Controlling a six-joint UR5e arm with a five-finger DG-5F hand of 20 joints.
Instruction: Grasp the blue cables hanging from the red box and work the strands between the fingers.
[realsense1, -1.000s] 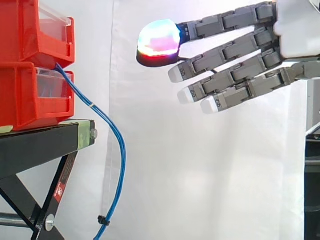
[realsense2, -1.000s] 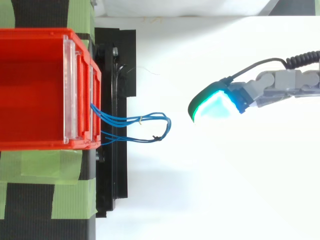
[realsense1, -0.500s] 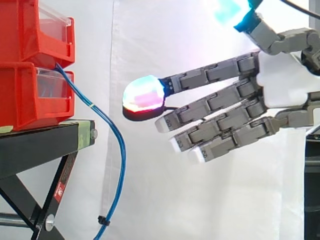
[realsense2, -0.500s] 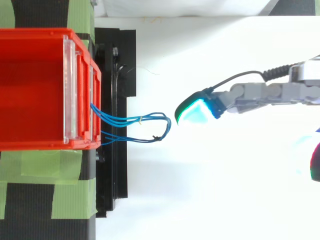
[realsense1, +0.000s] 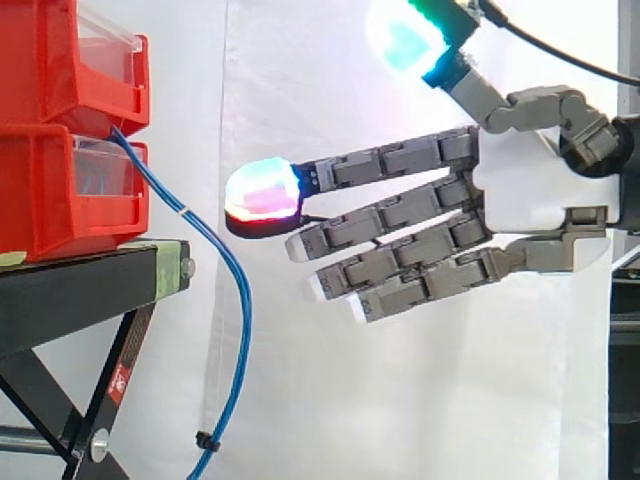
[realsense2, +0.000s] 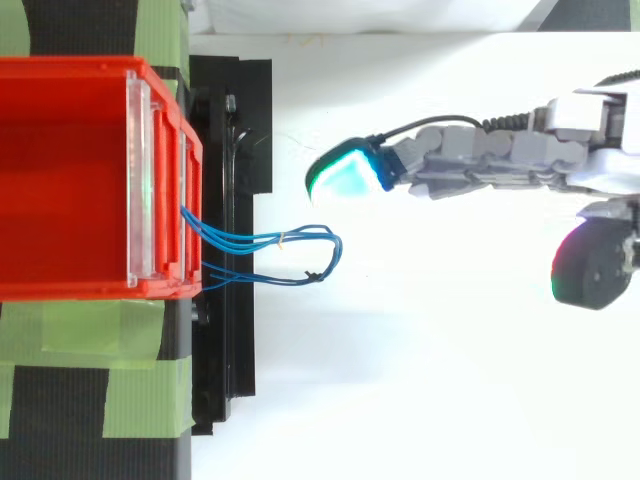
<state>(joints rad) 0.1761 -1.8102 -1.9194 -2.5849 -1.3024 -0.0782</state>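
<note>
The blue cables (realsense1: 246, 310) hang in a loop from the lower red box (realsense1: 60, 190), near the hand (realsense1: 520, 190), untouched. Its fingers (realsense1: 390, 213) are straight and empty. From above they point beside the loop, so they may miss it or shove the slack strands aside.

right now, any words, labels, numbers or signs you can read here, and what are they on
None readable.
A small red sticker on a leg of the black stand: white marks, too small to read.
The red bins, blue cables and hand: no print visible.
</note>
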